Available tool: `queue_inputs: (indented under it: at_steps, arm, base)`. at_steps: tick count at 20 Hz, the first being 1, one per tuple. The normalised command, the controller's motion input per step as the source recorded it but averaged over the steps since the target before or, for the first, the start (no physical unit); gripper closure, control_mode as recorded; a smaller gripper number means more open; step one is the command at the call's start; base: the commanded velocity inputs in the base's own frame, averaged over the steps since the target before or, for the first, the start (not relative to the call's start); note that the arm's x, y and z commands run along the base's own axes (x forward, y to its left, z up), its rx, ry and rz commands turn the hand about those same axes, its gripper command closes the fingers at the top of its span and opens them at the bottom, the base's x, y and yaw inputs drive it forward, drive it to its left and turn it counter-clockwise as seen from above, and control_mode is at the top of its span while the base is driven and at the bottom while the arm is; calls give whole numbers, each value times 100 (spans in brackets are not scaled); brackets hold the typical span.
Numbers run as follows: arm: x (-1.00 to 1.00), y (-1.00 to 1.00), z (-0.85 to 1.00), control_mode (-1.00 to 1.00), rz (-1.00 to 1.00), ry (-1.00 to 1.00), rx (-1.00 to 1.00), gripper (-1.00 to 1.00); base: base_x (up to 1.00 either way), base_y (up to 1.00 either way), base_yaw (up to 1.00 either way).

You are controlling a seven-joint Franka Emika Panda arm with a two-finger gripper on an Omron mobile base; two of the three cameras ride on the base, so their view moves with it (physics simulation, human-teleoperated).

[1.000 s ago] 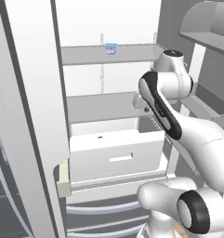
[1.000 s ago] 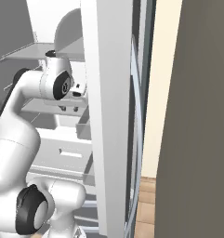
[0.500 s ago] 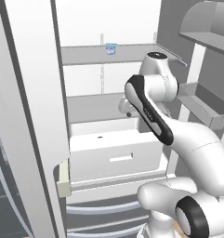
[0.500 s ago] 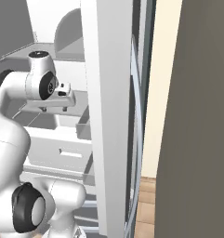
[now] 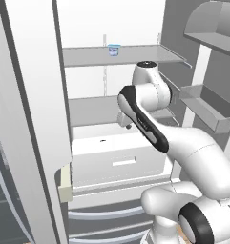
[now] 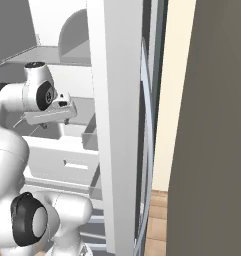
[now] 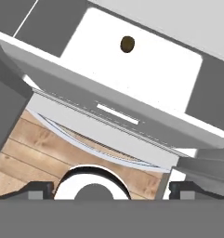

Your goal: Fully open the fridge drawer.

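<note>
Open white fridge interior with flat grey shelves and grey door bins at right. Wide white box-shaped fridge drawer, small recessed rectangular handle on front, pulled out below lower shelf; small dark oval object inside. Two-finger gripper above drawer, apart from it, fingertips spread wide. Small blue cup far on upper shelf.

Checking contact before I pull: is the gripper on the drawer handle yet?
No, the gripper hangs above the fridge drawer, well clear of its handle.
</note>
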Motion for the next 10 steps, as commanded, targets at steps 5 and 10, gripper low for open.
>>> queue_inputs:
  at_steps: [5,10]
  arm:
    - [0,7,-42,-100,12,0,-10,-100]
    - [10,1,-12,-100,5,-1,-3,-100]
  base:
    - [0,0,0]
    - [0,0,0]
